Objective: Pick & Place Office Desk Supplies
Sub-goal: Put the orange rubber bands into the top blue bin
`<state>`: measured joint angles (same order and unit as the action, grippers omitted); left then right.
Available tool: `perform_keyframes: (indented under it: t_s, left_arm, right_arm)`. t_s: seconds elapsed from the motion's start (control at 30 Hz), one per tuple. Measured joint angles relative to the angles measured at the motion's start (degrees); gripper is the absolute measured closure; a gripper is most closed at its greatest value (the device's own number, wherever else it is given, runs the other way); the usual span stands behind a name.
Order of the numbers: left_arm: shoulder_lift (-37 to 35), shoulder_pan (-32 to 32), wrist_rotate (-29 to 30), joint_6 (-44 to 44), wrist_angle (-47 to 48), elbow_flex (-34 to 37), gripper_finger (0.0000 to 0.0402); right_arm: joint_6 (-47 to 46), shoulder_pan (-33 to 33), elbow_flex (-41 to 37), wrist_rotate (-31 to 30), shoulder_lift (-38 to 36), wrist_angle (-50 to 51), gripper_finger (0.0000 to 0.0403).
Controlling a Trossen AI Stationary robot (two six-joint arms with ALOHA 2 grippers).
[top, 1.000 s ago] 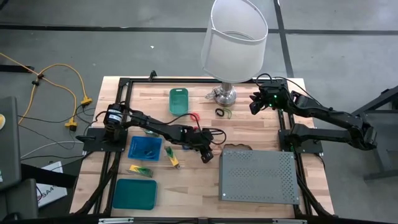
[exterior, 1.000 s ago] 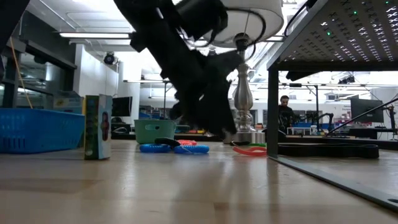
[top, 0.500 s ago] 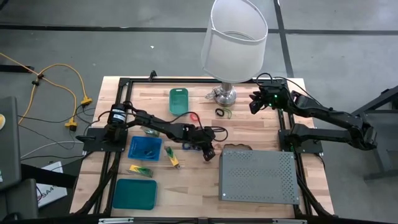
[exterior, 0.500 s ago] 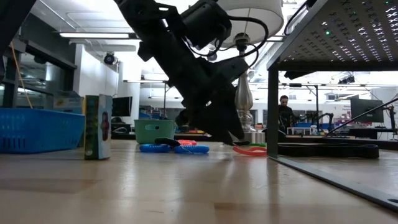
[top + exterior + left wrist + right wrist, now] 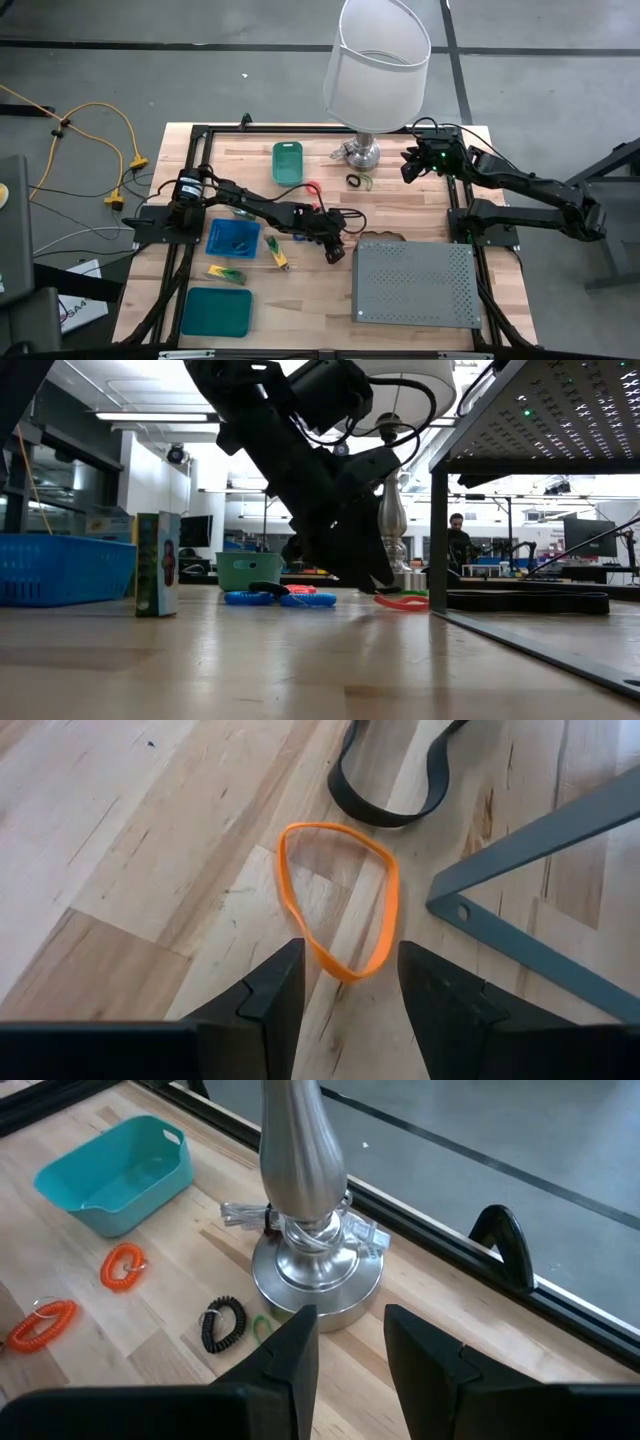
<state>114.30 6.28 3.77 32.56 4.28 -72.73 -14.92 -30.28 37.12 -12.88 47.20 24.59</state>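
An orange rubber band (image 5: 340,895) lies flat on the wood in the left wrist view, with a black band (image 5: 390,782) just beyond it. My left gripper (image 5: 335,250) (image 5: 350,988) hovers open mid-table, its fingertips on either side of the orange band's near end without touching it. My right gripper (image 5: 408,166) (image 5: 345,1355) waits open at the far right, facing the lamp base (image 5: 315,1280). A black coil (image 5: 222,1325), a green ring (image 5: 262,1325) and two orange coils (image 5: 122,1265) lie near that base. Yellow-and-green blocks (image 5: 275,252) lie left of my left gripper.
The grey perforated box (image 5: 415,282) stands raised on a frame just right of my left gripper, its base bar (image 5: 530,880) beside the band. A small teal bin (image 5: 287,161) sits at the far side, a blue tray (image 5: 233,238) and a teal tray (image 5: 217,312) on the left.
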Motion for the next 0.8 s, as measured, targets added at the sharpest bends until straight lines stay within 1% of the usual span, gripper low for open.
perform_keyframes:
  t_s: [0.13,0.33,0.43,0.6,0.8]
  left_arm:
    - [0.00,0.00,-0.02,-2.44,0.23,0.00,0.0247]
    - [0.00,0.00,-0.81,-11.43,0.23,0.00,0.0247]
    - [0.00,0.00,-2.79,-17.13,0.21,0.00,0.0247]
    - [0.00,0.02,-6.59,-29.05,0.22,0.02,0.0247]
    - [0.00,0.02,-6.67,-38.50,0.21,0.02,0.0247]
  right_arm:
    - [0.00,0.01,0.00,0.00,0.00,0.01,0.0298]
    - [0.00,0.01,0.00,0.00,0.00,0.00,0.0298]
    - [-0.01,0.01,0.00,-0.02,0.00,0.01,0.0298]
    - [-0.02,-0.01,0.00,-0.01,0.00,0.00,0.0298]
    - [-0.01,0.01,0.00,-0.01,0.00,0.01,0.0298]
